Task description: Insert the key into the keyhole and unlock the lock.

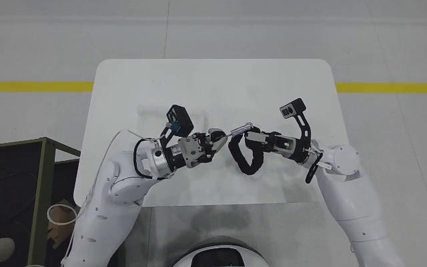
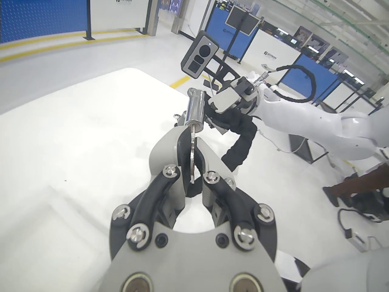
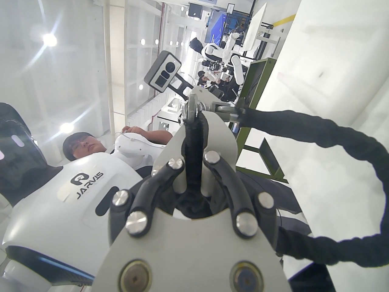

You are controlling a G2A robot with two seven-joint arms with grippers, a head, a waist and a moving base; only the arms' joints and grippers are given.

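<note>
My left pincer [image 2: 190, 136] is closed on the key [image 2: 192, 159]. It grips the flat head between both fingers, and the blade points forward. My right pincer [image 3: 194, 123] is closed tight on the black cable [image 3: 349, 153] of the lock [image 2: 194, 107], just behind the shiny cylinder. Key and lock are both held in the air above the middle of the table [image 1: 133, 80], and the cable loop hangs on the side of the near edge.

The tip of the key meets the end of the cylinder at the keyhole [image 2: 194, 126]. I judge that the blade has entered at least a little, but how deep I cannot tell. So the step in hand is the insertion.

The next move calls for a straight push along the axis of the cylinder until the key stops. After that my left wrist should turn while my right pincer holds the lock firm. The cable is soft, so the cylinder may swing away if I push at an angle.

For room, all table edges are well apart from both pincers, and nothing stands near them. The two pincers themselves are near each other, so the turn must stay small and clean.
</note>
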